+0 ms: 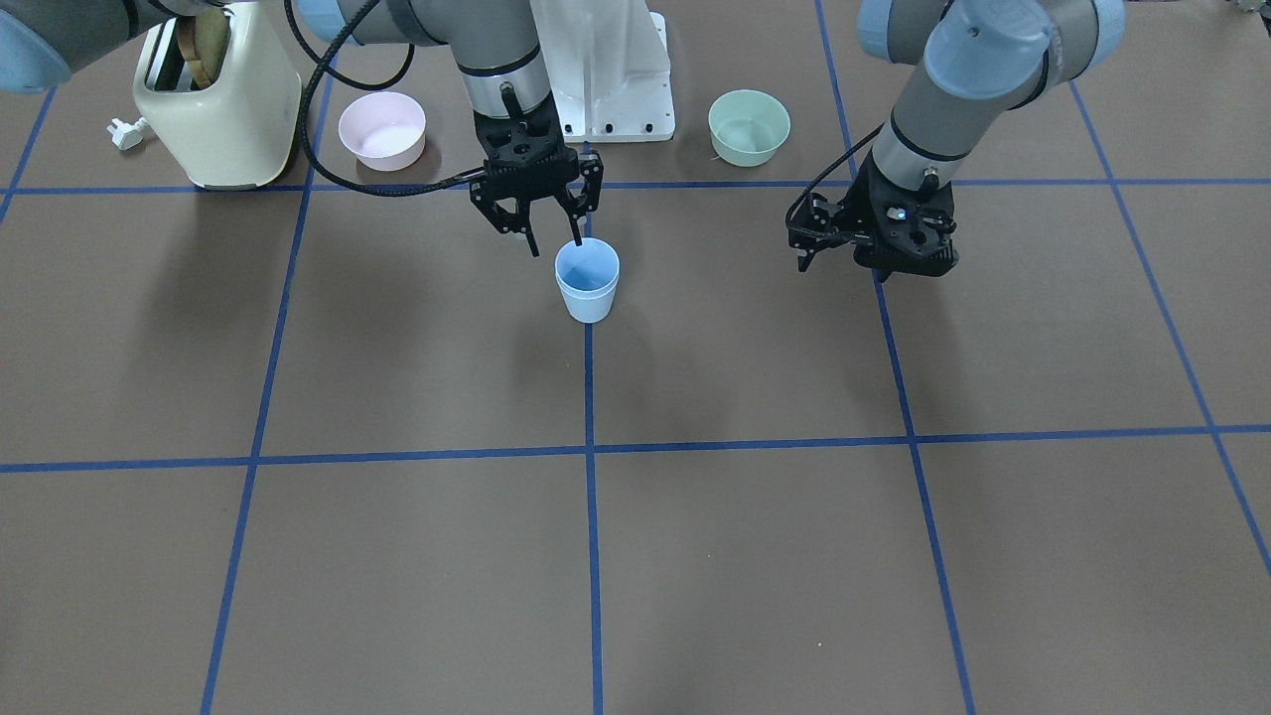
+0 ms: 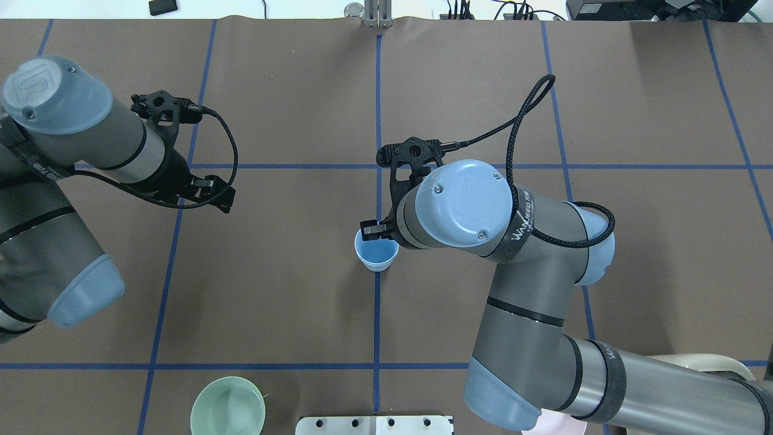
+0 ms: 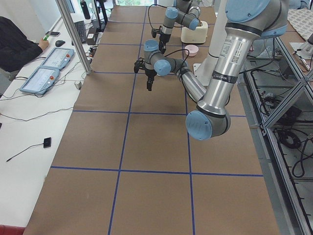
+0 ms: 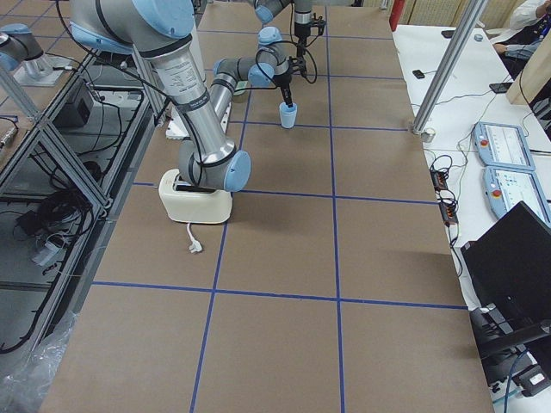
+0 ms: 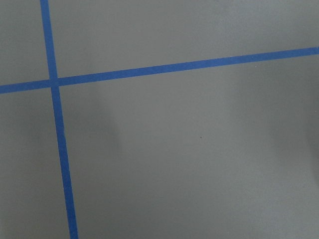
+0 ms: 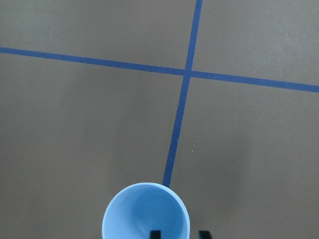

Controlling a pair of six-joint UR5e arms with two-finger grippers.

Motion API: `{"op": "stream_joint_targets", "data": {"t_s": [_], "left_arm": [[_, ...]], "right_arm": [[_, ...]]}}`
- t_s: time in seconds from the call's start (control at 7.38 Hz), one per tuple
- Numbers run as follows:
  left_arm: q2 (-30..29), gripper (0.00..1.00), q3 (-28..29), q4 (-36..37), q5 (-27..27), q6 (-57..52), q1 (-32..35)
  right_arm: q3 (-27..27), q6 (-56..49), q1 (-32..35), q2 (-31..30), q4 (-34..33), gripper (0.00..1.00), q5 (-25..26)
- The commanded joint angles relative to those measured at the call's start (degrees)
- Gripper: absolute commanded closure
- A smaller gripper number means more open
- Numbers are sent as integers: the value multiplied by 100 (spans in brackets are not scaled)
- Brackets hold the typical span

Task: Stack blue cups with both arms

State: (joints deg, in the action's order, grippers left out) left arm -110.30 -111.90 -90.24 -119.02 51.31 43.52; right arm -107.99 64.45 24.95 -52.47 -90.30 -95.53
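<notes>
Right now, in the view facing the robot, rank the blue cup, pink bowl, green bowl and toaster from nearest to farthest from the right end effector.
1. Blue cup, right beside the right end effector.
2. Pink bowl and green bowl, either side of the white base: too close to call.
3. Toaster, beyond the pink bowl.

blue cup [image 6: 145, 211] cut off btm in right wrist view, toaster [image 1: 220, 109] cropped

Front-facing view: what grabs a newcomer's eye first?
The blue cups stand mid-table on a blue tape line, seemingly one nested in the other. The right gripper is partly open above their rim, neither finger inside. The left gripper hangs empty off to the side over bare table. A pink bowl and a green bowl sit farther back toward the robot.
</notes>
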Motion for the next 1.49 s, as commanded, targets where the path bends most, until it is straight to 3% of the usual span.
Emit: {"op": "stream_joint_targets", "data": {"t_s": [0.0,0.14,0.27,0.54,0.81,1.08,1.36], "left_arm": [[0,3,-16,16,-7,-42,25],[0,3,-8,16,-7,-51,68],[35,3,-8,50,-7,-173,165],[349,3,1,217,-225,-1548,698],[746,3,245,366,-717,-3321,1760],[984,3,667,385,-745,-4790,2613],[993,3,1194,376,-928,-5699,3187]], "right_arm": [[6,-2,359,0,-14,0,-341],[-12,-11,605,-52,12,0,-692],[6,-29,886,-87,-14,0,-686],[14,-623,1501,-323,-14,0,-826],[-47,-1659,2343,-1104,-66,0,-1789],[-47,-2512,2907,-1755,-67,0,-2056],[-29,-3573,3836,-2431,-23,0,-2835]]}}
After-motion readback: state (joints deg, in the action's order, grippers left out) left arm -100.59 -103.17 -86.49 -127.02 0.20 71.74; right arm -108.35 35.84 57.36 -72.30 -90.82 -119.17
